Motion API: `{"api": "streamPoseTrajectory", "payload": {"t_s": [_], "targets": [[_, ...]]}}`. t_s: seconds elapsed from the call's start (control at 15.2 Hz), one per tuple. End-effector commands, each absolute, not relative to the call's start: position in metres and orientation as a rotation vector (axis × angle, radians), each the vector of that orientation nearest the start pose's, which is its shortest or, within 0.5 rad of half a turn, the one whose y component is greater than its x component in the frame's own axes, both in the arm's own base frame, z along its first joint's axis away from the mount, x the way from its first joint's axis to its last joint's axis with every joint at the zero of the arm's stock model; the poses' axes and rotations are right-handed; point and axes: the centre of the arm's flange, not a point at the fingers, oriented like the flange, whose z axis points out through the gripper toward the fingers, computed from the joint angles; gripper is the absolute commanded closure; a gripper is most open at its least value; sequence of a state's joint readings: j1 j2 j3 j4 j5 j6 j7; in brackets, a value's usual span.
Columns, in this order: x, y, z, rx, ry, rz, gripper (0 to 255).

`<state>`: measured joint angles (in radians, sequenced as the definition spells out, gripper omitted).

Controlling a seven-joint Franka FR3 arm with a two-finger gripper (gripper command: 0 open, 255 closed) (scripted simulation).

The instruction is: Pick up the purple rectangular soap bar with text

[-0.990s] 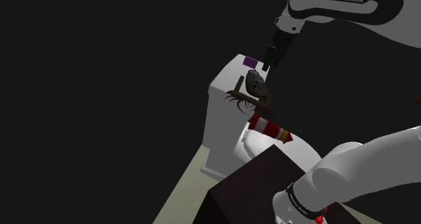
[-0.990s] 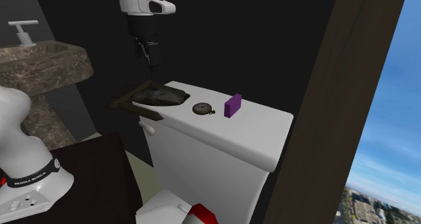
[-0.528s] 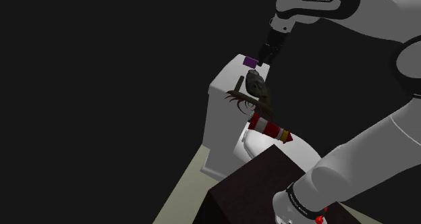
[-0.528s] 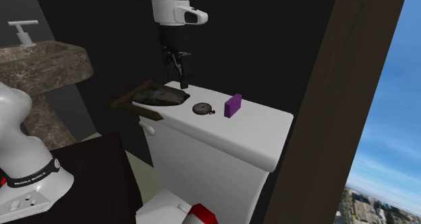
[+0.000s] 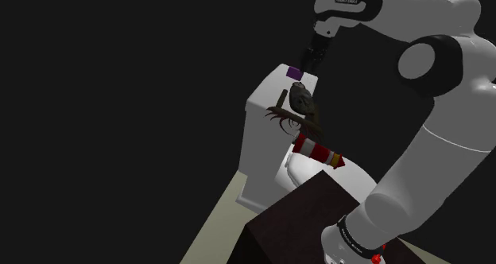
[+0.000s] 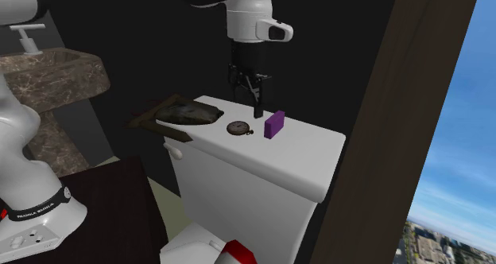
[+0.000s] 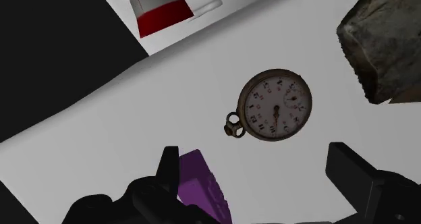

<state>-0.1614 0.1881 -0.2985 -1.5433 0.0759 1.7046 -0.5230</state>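
The purple soap bar [image 6: 274, 125] stands on edge on the white toilet tank lid [image 6: 306, 155], also seen in the shoulder view [image 5: 294, 71]. My black gripper [image 6: 256, 110] hangs just above the lid, between the pocket watch [image 6: 238, 128] and the soap, and is open with nothing held. In the wrist view the soap bar [image 7: 202, 189] lies close to one finger [image 7: 169, 167], partly hidden by the hand. The gripper [image 7: 260, 182] has its other finger [image 7: 354, 172] far apart. In the shoulder view the gripper [image 5: 306, 67] is right beside the soap.
A pocket watch [image 7: 275, 105] lies on the lid beside the soap. A dark rock-like lump [image 6: 187, 111] on a brown tray sits at the lid's end. A red-and-white object [image 5: 318, 153] rests lower down. A stone sink [image 6: 48, 67] and a dark post [image 6: 381, 127] flank the toilet.
The arm has swung to the second exterior view's right, from over the dark lump to beside the soap, and come lower. Its fingers stay apart. Nothing on the lid moved.
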Motion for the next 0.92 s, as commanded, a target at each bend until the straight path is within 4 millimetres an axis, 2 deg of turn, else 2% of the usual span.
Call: {"api": "streamPoseTrajectory", "payload": {"t_s": [0.0, 0.13, 0.59, 0.73, 0.79, 0.86], "targets": [[0.582, -0.271, 0.538, -3.114, -0.083, 0.005, 0], [0.598, -0.288, 0.534, -3.113, -0.075, 0.001, 0], [0.598, -0.288, 0.497, -3.113, -0.075, 0.001, 0], [0.598, -0.288, 0.494, -3.113, -0.075, 0.001, 0], [0.598, -0.288, 0.494, -3.113, -0.075, 0.001, 255], [0.598, -0.288, 0.494, -3.113, -0.075, 0.001, 255]]}}
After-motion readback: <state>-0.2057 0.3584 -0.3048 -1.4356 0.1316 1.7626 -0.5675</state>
